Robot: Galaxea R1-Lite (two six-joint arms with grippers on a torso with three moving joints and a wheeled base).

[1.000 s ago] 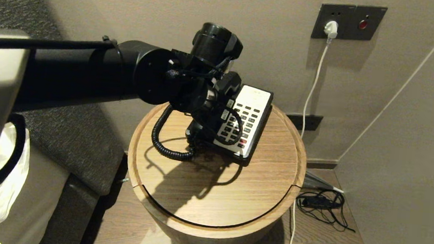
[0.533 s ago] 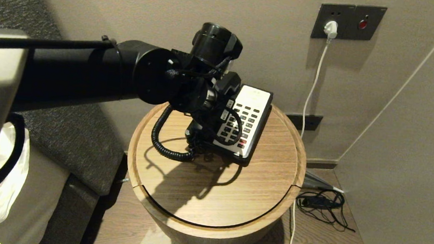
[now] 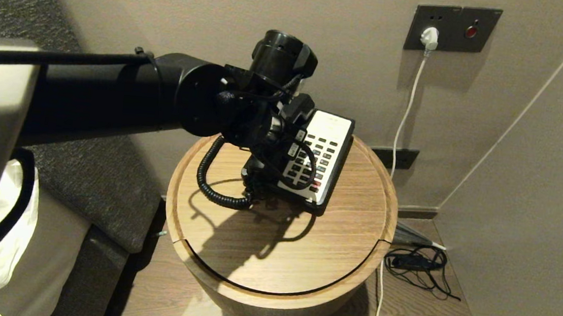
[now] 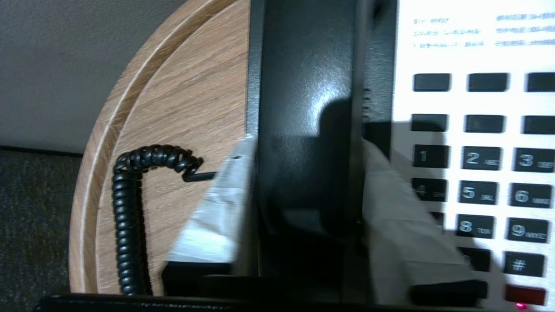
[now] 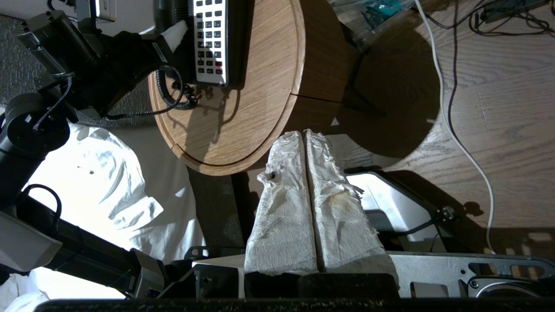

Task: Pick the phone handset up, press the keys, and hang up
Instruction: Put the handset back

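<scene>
The round wooden surface (image 3: 279,239) carries the phone base (image 3: 325,156), which lies near the far edge, close to the wall. The left arm reaches across from the left side, and its left tool (image 4: 303,203) is down over the handset (image 4: 308,95). In the left wrist view the two white padded fingers (image 4: 217,208) stand one on each side of the black handset, opening around it while it lies along the left side of the base, beside the number keys (image 4: 477,193). The coiled cord (image 3: 210,182) hangs in a loop on the wood next to the phone. The right tool (image 5: 305,195) is parked high, well apart from the surface, with its wrapped fingers pressed together on nothing. I judge that the first step is in hand: the handset is between the fingers, not yet gripped, but I cannot tell if it has already left its cradle. The next move calls for closing the fingers on the handset, then a straight lift away from the base, with enough slack in the cord that the base is not dragged, so the keys become free for pressing.
</scene>
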